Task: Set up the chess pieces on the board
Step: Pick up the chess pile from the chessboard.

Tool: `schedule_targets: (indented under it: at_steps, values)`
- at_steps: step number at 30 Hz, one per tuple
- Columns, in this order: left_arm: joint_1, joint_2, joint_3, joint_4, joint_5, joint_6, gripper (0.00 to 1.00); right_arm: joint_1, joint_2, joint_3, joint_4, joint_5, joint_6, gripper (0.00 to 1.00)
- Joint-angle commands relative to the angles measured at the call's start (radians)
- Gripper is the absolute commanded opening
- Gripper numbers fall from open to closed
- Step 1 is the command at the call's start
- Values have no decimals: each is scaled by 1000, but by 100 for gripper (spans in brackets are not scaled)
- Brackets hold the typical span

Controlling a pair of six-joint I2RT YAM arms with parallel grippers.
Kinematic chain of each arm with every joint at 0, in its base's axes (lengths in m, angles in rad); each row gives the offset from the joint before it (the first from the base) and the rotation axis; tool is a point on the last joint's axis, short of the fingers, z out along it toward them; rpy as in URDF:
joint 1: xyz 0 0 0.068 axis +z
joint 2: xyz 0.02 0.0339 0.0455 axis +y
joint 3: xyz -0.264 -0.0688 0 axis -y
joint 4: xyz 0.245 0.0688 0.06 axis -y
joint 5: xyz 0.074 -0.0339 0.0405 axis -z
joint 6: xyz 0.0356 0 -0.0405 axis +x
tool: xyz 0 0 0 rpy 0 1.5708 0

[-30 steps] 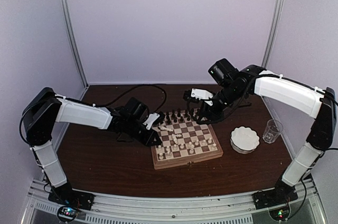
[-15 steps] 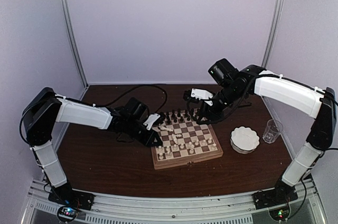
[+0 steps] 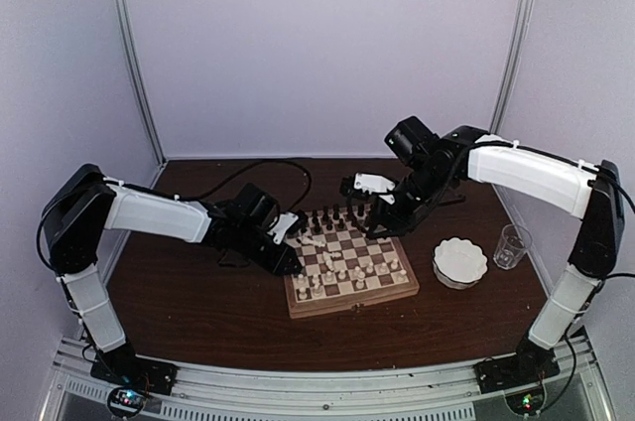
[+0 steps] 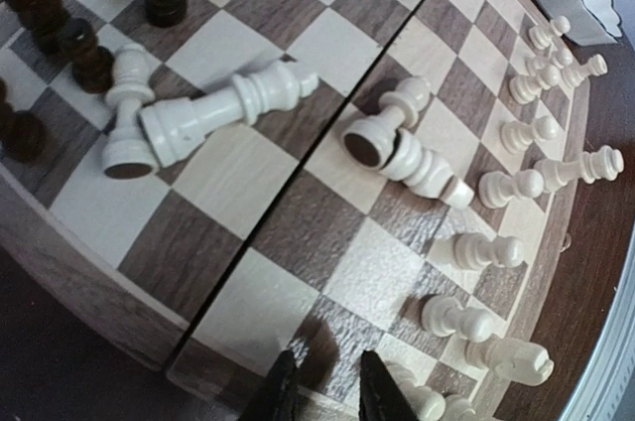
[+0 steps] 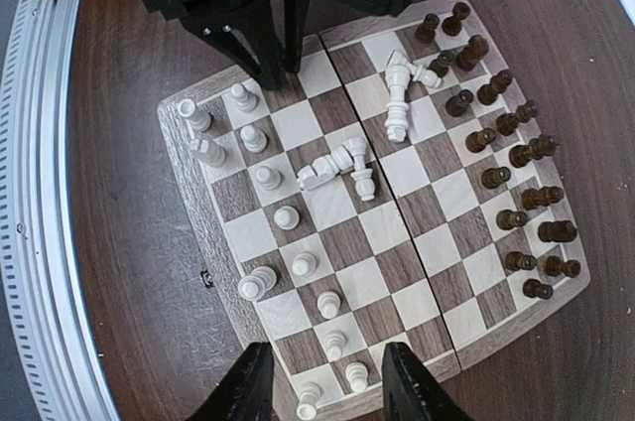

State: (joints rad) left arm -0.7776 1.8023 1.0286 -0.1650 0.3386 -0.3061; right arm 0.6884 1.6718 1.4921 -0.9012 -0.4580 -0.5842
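**A:** Righting the toppled men looks like the step in hand. The square wooden chessboard with dark brown and cream checks (image 3: 349,267) sits mid-way across the dark brown tabletop (image 3: 189,312). Four cream-white turned chess pieces lie on their sides in mid-board. The first pair (image 4: 213,113) is close to the standing dark brown pieces (image 5: 493,178), and the second pair (image 4: 417,163) is nearer the standing white ranks.

**B:** And the tools?

**A:** The left tool (image 4: 327,391) sits low at the board's edge, fingers a narrow gap apart with nothing between them. The right tool (image 5: 322,386) hangs above the opposite edge, partly open and also empty.

**B:** Next move?

**A:** My guess is that the right one reaches in, pinches a fallen piece across its slim stem and stands it on a home square. Each pair lies touching, so its neighbour may roll.

**B:** Any writing?

**A:** None readable. No brand or label shows on the board or on the white scalloped bowl (image 3: 460,262).
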Motion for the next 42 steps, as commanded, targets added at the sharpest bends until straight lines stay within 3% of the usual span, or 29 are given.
schedule_targets:
  at_steps: [1, 4, 10, 14, 39, 42]
  values:
    - [15, -84, 36, -30, -125, 13, 25, -7, 94, 24, 4, -66, -66, 38]
    - [16, -158, 23, -33, -189, 26, 30, -8, 187, 73, -7, -91, -104, 33]
    - [15, -320, -51, 24, -267, 12, 45, -7, 345, 204, -15, -95, -123, 33]
    - [25, -389, -105, 53, -312, -30, 62, -6, 413, 264, -31, -82, -138, 33]
    - [37, -515, -153, 34, -297, -78, 59, 28, 601, 392, -55, -57, -166, 35]
    - [37, -527, -160, 35, -297, -79, 59, 38, 617, 404, -56, -47, -175, 31]
